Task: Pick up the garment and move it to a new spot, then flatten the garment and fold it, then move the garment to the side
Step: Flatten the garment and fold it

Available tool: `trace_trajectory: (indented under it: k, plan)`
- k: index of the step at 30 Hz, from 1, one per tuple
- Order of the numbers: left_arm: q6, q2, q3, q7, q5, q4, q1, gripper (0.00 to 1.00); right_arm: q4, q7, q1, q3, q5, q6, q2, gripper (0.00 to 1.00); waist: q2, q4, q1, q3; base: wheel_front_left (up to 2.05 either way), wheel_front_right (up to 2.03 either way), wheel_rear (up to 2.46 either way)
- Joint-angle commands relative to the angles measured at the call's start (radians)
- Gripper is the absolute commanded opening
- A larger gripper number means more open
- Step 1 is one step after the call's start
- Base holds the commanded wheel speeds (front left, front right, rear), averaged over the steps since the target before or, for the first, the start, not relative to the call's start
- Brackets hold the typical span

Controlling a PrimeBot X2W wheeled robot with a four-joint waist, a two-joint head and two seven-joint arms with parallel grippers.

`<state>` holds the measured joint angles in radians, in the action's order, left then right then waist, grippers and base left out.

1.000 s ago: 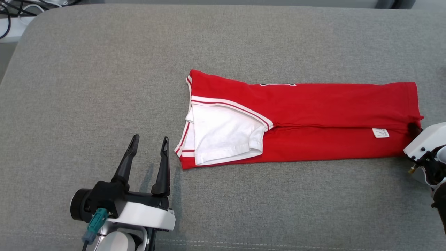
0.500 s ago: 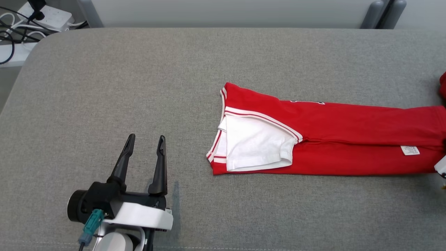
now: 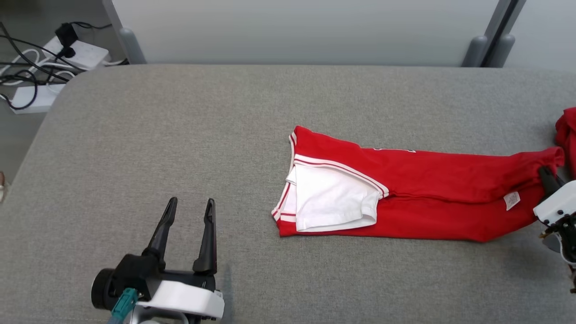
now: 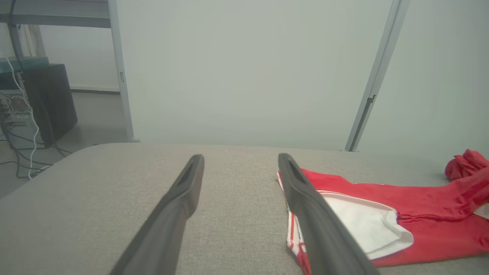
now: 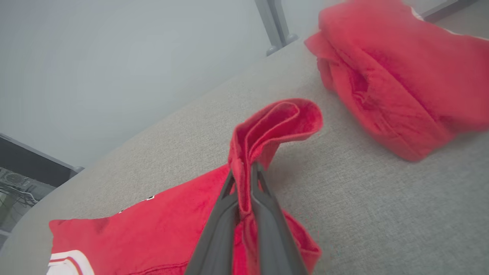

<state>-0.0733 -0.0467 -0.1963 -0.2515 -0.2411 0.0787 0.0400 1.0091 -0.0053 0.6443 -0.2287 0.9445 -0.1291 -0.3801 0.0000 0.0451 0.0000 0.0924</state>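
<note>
Lengthwise fold looks done: shirt lies as a strip mid-right on the padded top, right gripper clamping its raised right end, left gripper open, empty; cross-fold and move aside remain.

This looks like a robotics lab or test room rather than a home. Ahead of the left gripper, a wide padded bench covered in grey woven fabric ends at plain pale partition panels held by grey metal posts. Ahead and off to that gripper's left, white power strips with tangled black cables lie on the floor, near a black box, possibly a computer tower.
</note>
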Motion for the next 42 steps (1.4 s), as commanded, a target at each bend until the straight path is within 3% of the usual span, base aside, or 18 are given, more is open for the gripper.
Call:
trace_trajectory:
  k: [1,8,15,27,42]
  plan:
    - [-0.013,-0.004,0.031,-0.010,-0.008,-0.022,0.011,1.00,-0.045,-0.013,-0.022,-0.011,0.018,-0.002,-0.012,0.00,0.0000,0.011,0.0000,-0.015,0.00,0.00,0.00]
    - [-0.015,-0.004,0.022,-0.010,-0.025,-0.016,-0.024,1.00,-0.223,-0.015,-0.115,-0.023,0.109,-0.002,0.025,0.00,0.0000,0.053,0.0000,-0.056,0.00,0.00,0.00]
    - [-0.016,-0.004,0.002,-0.010,-0.033,-0.017,-0.027,1.00,-0.294,-0.045,-0.131,-0.031,0.126,-0.002,0.071,0.00,0.0000,0.113,0.0000,-0.053,0.00,0.00,0.00]
    - [-0.024,-0.004,-0.023,-0.010,-0.034,-0.025,-0.014,1.00,-0.341,-0.088,-0.133,-0.028,0.152,-0.002,0.163,0.00,0.0000,0.233,0.0000,-0.037,0.00,0.00,0.00]
    - [-0.030,-0.004,-0.044,-0.010,-0.041,-0.023,-0.009,1.00,-0.308,-0.095,-0.093,-0.079,0.143,-0.002,0.262,0.00,0.0000,0.294,0.0000,-0.027,0.00,0.00,0.00]
